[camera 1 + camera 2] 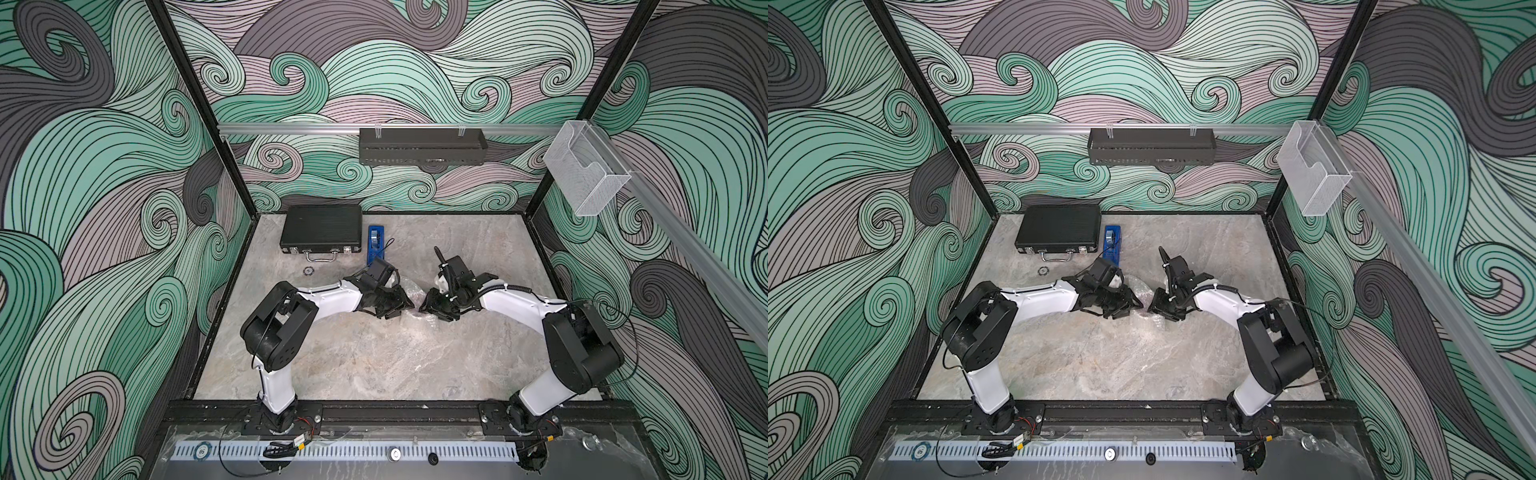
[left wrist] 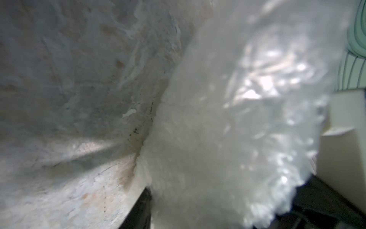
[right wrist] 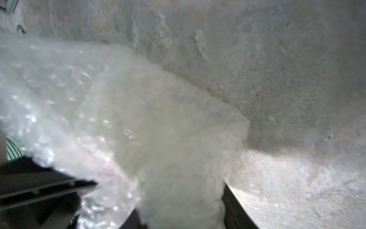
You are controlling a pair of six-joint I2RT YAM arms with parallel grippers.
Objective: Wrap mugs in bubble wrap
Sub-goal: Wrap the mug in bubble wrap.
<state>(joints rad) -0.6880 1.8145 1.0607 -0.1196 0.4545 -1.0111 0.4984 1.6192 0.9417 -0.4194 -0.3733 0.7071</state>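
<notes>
Nearest, on the front rail, a small disc (image 1: 202,450) is marked with something too tiny to be read, and no brand can be made out anywhere. Mid-tabletop (image 1: 374,365), the bubble wrap (image 1: 409,287) is bunched between both arms. The right gripper (image 1: 430,309) fingers are opening around the bundle. The left gripper (image 1: 401,309) is pushed into it, but whether anything is gripped can't be told. The mug isn't seen, presumably rolled inside. The springy wrap could get unrolled as the hold is eased, since the blue tape dispenser (image 1: 376,241) is parked well apart, just beside the black case (image 1: 321,227).
</notes>
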